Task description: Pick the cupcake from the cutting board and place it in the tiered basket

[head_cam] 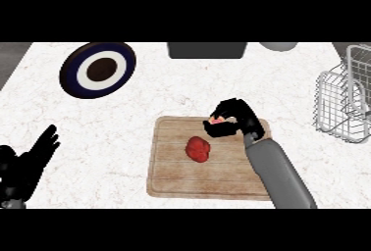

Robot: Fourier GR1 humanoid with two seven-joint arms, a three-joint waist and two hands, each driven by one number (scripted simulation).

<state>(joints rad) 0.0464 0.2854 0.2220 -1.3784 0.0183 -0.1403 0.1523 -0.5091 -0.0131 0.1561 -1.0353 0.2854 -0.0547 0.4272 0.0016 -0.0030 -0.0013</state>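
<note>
Head view shows the right hand (233,119) over the far right part of the wooden cutting board (174,181), fingers curled round the cupcake (217,119), of which only a pink bit shows. A red piece of meat (198,149) lies mid-board. The left hand (29,164) rests at the lower left, fingers straight and apart. The wire tiered basket (344,103) stands at the right edge, a dark-rimmed plate (98,69) far left.
</note>
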